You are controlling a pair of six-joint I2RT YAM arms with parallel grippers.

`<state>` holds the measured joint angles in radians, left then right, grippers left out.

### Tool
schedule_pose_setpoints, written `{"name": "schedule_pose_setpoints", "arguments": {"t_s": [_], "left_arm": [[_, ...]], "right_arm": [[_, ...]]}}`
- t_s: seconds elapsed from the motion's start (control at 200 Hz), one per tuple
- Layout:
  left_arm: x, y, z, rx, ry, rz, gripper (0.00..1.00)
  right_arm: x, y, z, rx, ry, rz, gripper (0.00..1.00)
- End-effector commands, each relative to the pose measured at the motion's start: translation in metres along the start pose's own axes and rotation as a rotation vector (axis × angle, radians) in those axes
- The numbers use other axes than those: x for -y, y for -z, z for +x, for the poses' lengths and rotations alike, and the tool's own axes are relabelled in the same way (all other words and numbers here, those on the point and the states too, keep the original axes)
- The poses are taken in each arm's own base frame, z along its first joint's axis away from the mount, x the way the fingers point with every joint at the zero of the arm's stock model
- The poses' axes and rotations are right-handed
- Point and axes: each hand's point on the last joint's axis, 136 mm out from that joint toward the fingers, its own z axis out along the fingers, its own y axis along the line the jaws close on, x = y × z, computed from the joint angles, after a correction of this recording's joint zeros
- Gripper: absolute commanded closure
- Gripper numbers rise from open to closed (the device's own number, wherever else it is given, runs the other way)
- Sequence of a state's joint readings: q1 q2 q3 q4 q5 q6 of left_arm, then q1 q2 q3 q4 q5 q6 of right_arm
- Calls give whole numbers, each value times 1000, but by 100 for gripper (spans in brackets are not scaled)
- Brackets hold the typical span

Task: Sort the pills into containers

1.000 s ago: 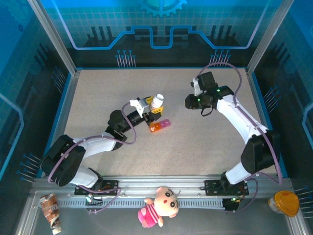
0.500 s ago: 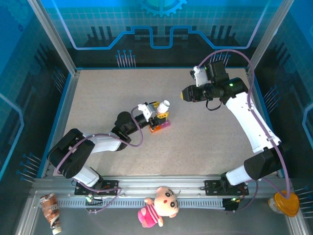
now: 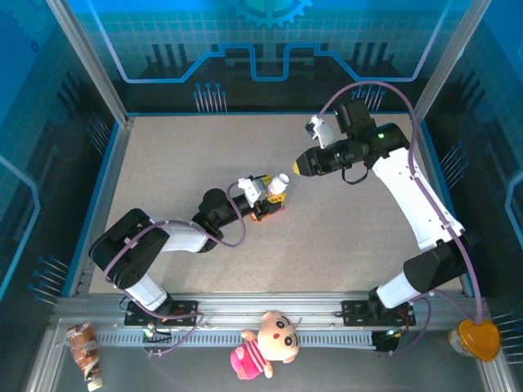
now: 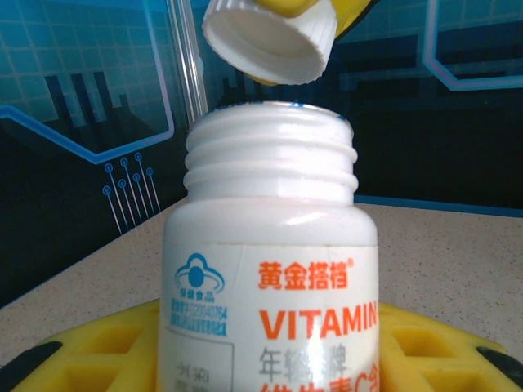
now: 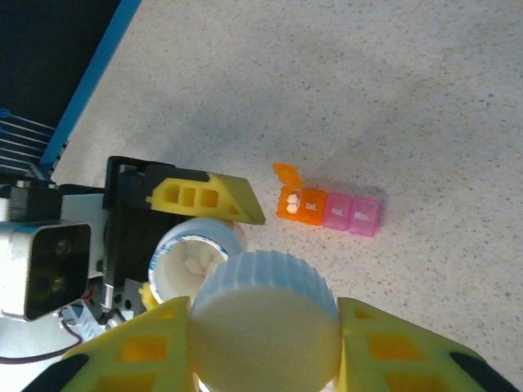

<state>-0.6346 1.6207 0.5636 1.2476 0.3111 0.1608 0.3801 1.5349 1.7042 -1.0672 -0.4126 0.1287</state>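
- The left gripper [image 3: 267, 190] sits near the middle of the top view, its yellow fingers [image 4: 98, 355] clamped on the body of a white bottle [image 4: 272, 269].
- The bottle is uncapped: its threaded neck is bare in the left wrist view, and an orange "VITAMIN" label runs across its front.
- In the right wrist view the bottle's open mouth faces the camera at lower left, with pale pills [image 5: 196, 265] inside.
- The right gripper [image 3: 299, 166] is just up and right of the bottle in the top view, its fingers closed on the white ribbed cap [image 5: 265, 320].
- The cap is apart from the bottle, just above the neck at the top of the left wrist view.
- The containers [image 5: 328, 208] lie on the speckled table [image 3: 163, 155], right of centre in the right wrist view: a short strip, two orange boxes on the left and two pink on the right.
- The leftmost orange box has its lid up, with white pieces inside; the other lids are down.
- In the top view the strip lies beneath the left gripper, partly covered.
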Motion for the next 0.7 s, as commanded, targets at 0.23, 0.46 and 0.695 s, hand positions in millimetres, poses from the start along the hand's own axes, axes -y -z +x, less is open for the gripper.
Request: {"name": "schedule_pose_setpoints", "arguments": {"t_s": [0.23, 0.46, 0.695], "left_arm": [[10, -3, -2, 23, -43, 27, 100], [11, -5, -1, 21, -44, 35, 100], [13, -6, -1, 24, -45, 45, 100]], "right_arm": [[-26, -13, 16, -105, 72, -77, 70], [-29, -20, 18, -123, 75, -88, 70], [-31, -31, 23, -155, 86, -91, 70]]}}
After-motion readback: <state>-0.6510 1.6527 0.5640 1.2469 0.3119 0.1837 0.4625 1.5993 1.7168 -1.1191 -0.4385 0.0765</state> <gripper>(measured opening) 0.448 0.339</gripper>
